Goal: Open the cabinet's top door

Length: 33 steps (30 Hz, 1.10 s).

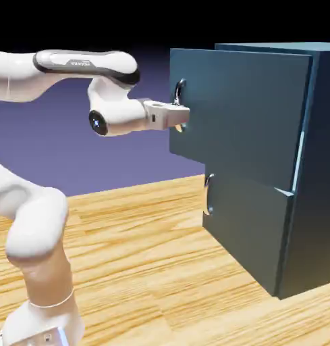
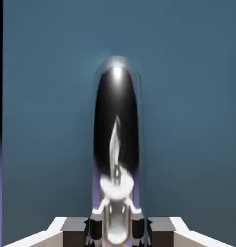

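Grasp made, pull under way. Fingers (image 2: 93,226) pinched on the curved silver handle (image 1: 179,94) at the top door's (image 1: 241,115) free edge, gripper (image 1: 181,121) level, facing the panel. Top door swung partly out from the cabinet (image 1: 316,169): free edge standing proud of the lower door (image 1: 245,230), a pale gap showing along the hinge side. Cabinet itself standing on the tabletop (image 1: 160,270). Judged: roughly mid-task; left to do, drawing the door further out to fully open.
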Available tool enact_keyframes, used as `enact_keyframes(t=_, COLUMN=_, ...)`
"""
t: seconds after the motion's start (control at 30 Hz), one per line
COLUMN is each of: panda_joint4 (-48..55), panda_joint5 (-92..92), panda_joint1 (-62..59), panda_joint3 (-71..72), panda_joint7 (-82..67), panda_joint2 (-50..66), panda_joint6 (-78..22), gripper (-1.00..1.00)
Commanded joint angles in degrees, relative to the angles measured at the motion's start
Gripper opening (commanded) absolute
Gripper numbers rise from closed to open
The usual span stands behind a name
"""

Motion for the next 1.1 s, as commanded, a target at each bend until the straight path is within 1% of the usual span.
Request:
enact_keyframes(t=0.0, panda_joint4=-1.1, panda_joint5=-1.6, panda_joint1=2.1, panda_joint3=-1.8, panda_joint7=0.7, panda_joint2=-0.5, panda_joint6=-0.2, gripper=-1.00)
enact_keyframes(t=0.33, panda_joint4=-13.0, panda_joint5=-23.7, panda_joint1=22.7, panda_joint3=-21.0, panda_joint7=10.9, panda_joint2=-10.1, panda_joint6=-1.7, gripper=-1.00)
enact_keyframes(t=0.67, panda_joint4=-21.5, panda_joint5=-48.7, panda_joint1=38.6, panda_joint3=-36.9, panda_joint7=23.1, panda_joint2=-22.7, panda_joint6=1.9, gripper=-1.00)
enact_keyframes(t=0.87, panda_joint4=-25.5, panda_joint5=-63.6, panda_joint1=42.5, panda_joint3=-41.9, panda_joint7=33.5, panda_joint2=-29.4, panda_joint6=2.8, gripper=-1.00)
enact_keyframes(t=1.07, panda_joint4=-29.5, panda_joint5=-78.6, panda_joint1=39.4, panda_joint3=-45.0, panda_joint7=45.4, panda_joint2=-35.5, panda_joint6=-2.7, gripper=-1.00)
